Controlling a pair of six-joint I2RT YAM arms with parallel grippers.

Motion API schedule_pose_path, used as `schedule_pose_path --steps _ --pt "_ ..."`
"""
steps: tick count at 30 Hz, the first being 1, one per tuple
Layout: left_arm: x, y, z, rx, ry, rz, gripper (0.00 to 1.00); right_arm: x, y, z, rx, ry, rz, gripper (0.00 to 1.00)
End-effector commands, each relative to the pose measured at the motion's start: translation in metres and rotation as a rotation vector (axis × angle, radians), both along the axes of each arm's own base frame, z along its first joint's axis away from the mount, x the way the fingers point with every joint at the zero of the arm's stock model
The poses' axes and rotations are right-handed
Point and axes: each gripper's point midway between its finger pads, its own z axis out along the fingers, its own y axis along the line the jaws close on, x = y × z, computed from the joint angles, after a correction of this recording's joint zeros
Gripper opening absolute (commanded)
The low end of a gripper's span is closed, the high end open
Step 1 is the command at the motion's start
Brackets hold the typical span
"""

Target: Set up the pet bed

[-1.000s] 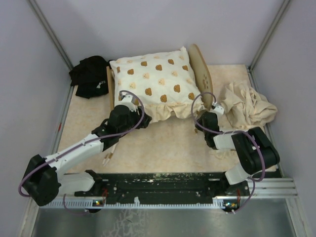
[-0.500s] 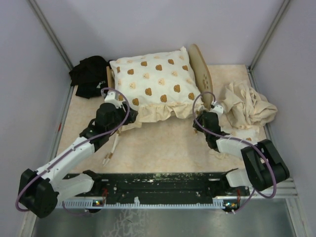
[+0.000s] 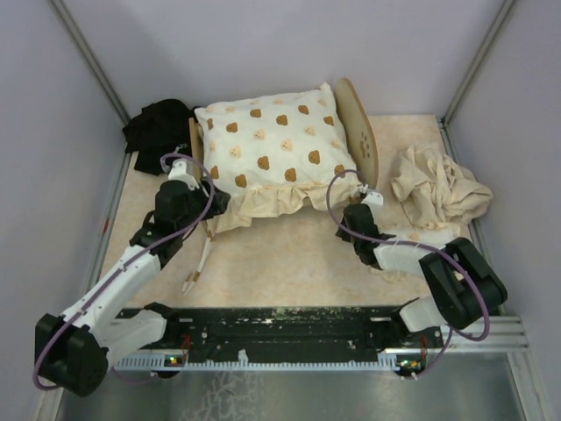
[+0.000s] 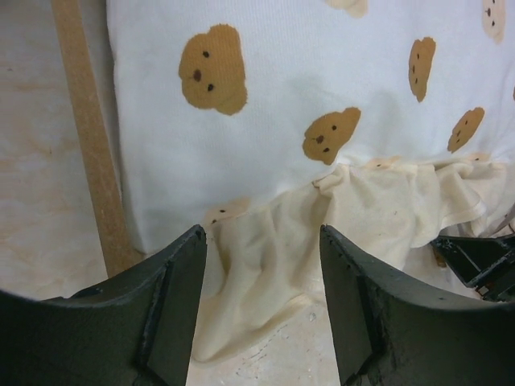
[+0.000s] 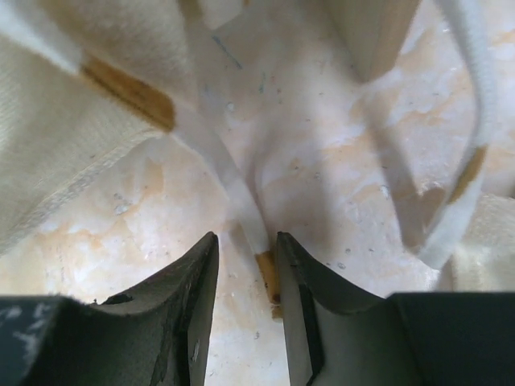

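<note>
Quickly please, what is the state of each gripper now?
Left gripper: open, holding nothing.
Right gripper: nearly closed around a white tie; grip cannot be told.

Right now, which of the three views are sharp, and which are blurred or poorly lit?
Top external: evenly lit and sharp, with only soft shadows around the frilled cushion. Left wrist: bear prints crisp, the left gripper dark and underexposed. Right wrist: too close, the white tie blurred.
</note>
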Motion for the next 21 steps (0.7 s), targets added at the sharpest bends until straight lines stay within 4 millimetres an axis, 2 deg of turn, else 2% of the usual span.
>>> schedule_pose_path --steps 1,4,9,11,13,17,19,21 --pt "0.001 0.004 0.005 -0.017 -0.004 -0.022 0.64 -0.009 -0.034 -0.009 -0.139 0.068 -0.168 0.32" --pt "0.005 0.01 0.006 -0.016 0.001 -0.008 0.65 -0.014 -0.051 -0.003 -0.196 0.083 -0.245 0.13" --pt "0.008 0.023 0.002 -0.022 0.021 0.023 0.65 -0.011 -0.057 0.007 -0.182 0.074 -0.275 0.0" --pt "0.009 0.026 0.001 -0.027 0.029 0.025 0.65 -0.011 -0.063 0.007 -0.176 0.078 -0.299 0.0" --pt "0.009 0.03 0.0 -0.024 0.034 0.028 0.65 -0.008 -0.059 0.011 -0.145 0.058 -0.284 0.0" --pt "0.017 0.044 0.003 -0.007 0.031 0.057 0.65 -0.004 -0.019 0.029 -0.022 -0.011 -0.045 0.01" --pt "0.023 0.051 0.006 -0.004 0.032 0.068 0.65 -0.006 -0.008 0.035 -0.012 -0.006 0.025 0.1" --pt "0.028 0.055 0.008 -0.011 0.037 0.069 0.65 -0.007 -0.005 0.035 -0.022 0.006 0.053 0.26"
